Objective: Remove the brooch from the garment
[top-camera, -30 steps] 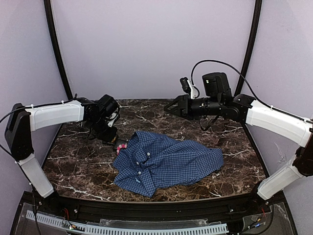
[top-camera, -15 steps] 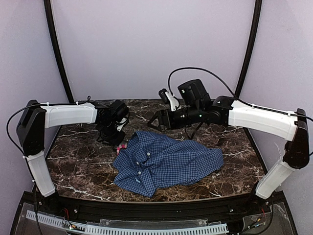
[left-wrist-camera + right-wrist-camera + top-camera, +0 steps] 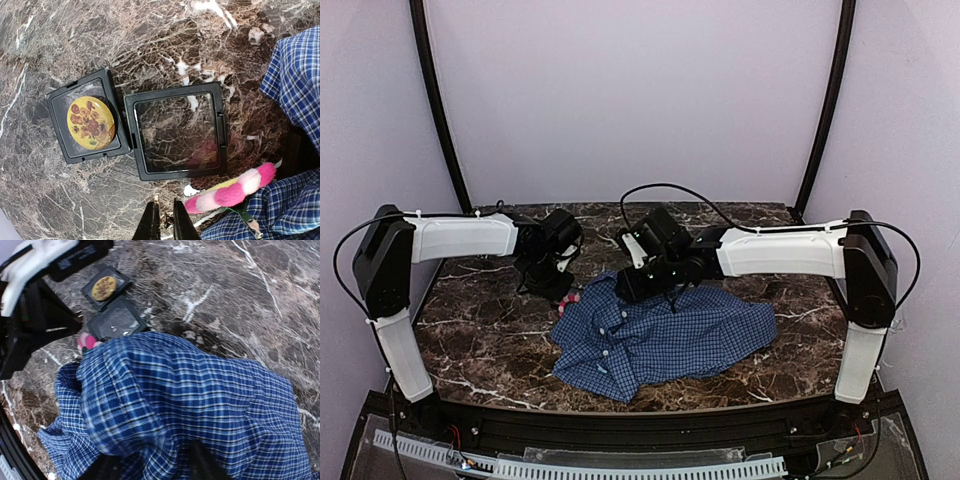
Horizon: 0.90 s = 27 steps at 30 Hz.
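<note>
The garment point(image 3: 665, 335), a blue check shirt, lies crumpled mid-table. The brooch point(image 3: 235, 190), a fuzzy pink-and-white piece on a green stem, sticks out from the shirt's collar edge point(image 3: 295, 70) and shows as a pink spot point(image 3: 86, 341) in the right wrist view. My left gripper point(image 3: 166, 220) hovers just left of the brooch, its jaws almost together with nothing between them. My right gripper point(image 3: 150, 466) is low over the shirt point(image 3: 190, 390), open, with cloth bulging between its dark fingers point(image 3: 200, 462).
A black tray point(image 3: 177, 175) lies on the marble beside the collar; one slot holds a yellow sunflower badge point(image 3: 91, 122), and the larger slot has only a clear cover. The left arm point(image 3: 30, 315) stands close to the right gripper. Purple walls enclose the table.
The right arm swung from the back of the table down and left onto the shirt by the collar, its jaws changing width. The left gripper edged toward the brooch and stayed shut.
</note>
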Motion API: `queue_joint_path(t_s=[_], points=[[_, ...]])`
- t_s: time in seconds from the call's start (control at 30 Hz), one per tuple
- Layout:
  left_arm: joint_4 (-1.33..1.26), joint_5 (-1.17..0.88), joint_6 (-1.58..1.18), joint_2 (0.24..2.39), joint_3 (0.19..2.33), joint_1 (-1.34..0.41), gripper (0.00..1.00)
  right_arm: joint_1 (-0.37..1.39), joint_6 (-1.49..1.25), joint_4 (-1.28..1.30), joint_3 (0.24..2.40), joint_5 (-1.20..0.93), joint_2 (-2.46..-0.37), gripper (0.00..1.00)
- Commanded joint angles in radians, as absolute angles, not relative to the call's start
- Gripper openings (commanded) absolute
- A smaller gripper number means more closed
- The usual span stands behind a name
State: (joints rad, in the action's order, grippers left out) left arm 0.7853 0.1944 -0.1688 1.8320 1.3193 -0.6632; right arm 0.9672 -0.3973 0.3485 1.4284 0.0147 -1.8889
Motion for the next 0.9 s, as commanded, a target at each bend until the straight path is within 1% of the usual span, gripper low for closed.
queue_joint_path(t_s=[0.0, 0.03, 0.07, 0.23, 0.4, 0.87], points=[[0.772, 0.205, -0.179, 1.787, 1.314, -0.663, 0.01, 0.958, -0.451, 0.39, 1.437, 0.169, -1.871, 0.2], [0.772, 0.206, -0.178, 1.796, 1.321, -0.663, 0.01, 0.946, -0.469, 0.391, 1.412, 0.179, -1.852, 0.08], [0.774, 0.206, -0.176, 1.801, 1.325, -0.662, 0.01, 0.931, -0.488, 0.396, 1.386, 0.186, -1.83, 0.0], [0.775, 0.23, -0.164, 1.837, 1.352, -0.661, 0.01, 0.852, -0.537, 0.444, 1.262, 0.246, -1.695, 0.0], [0.77, 0.25, -0.152, 1.863, 1.381, -0.661, 0.01, 0.798, -0.554, 0.478, 1.168, 0.253, -1.577, 0.0], [0.767, 0.3, -0.122, 1.986, 1.455, -0.661, 0.01, 0.792, -0.613, 0.463, 1.159, 0.195, -1.537, 0.0]])
